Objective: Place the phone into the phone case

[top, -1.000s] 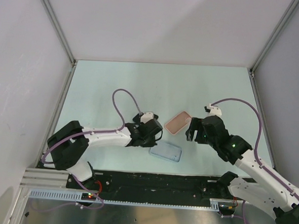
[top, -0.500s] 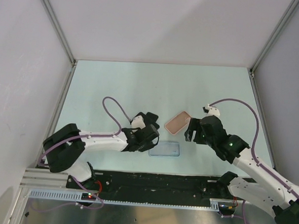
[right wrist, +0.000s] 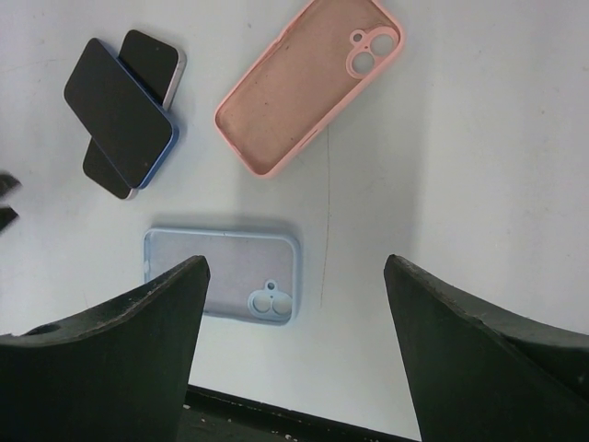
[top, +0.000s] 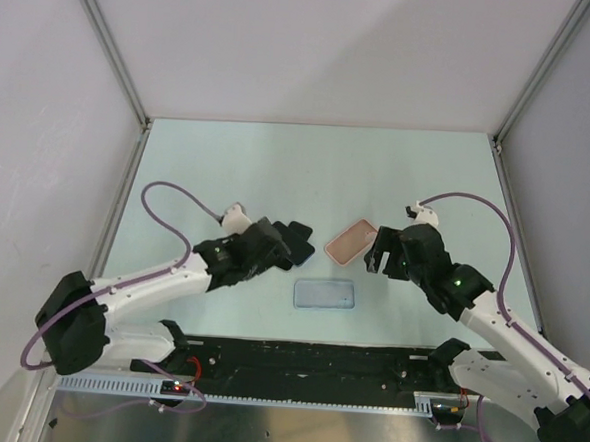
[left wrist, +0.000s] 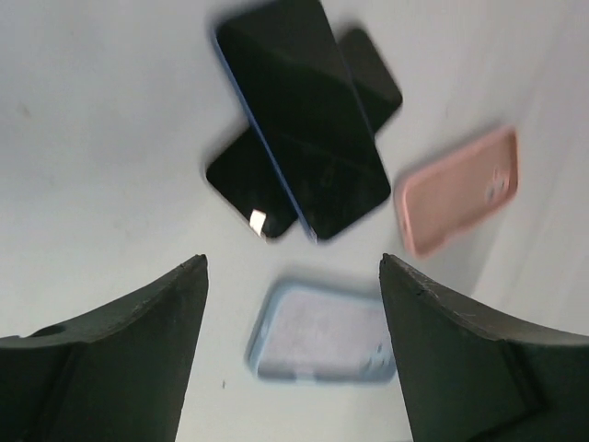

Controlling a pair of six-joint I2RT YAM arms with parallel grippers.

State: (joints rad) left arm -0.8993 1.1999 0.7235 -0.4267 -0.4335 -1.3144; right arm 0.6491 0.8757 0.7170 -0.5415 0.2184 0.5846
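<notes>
Left tool [left wrist: 293,262] and right tool [right wrist: 294,262] both spread, empty; the phone [left wrist: 304,120], screen up, lies crosswise atop a black slab [left wrist: 248,184], apart from the open pink phone case [left wrist: 457,189]: best to pinch its long edges and lift straight up, leaving the slab undisturbed.

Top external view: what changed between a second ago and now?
The left end effector opened, apparently letting go of the light blue case, and drew back to the left. The case, askew before, now lies straight. The pink phone case stayed where it was. The right end effector stayed open beside it and barely moved.
</notes>
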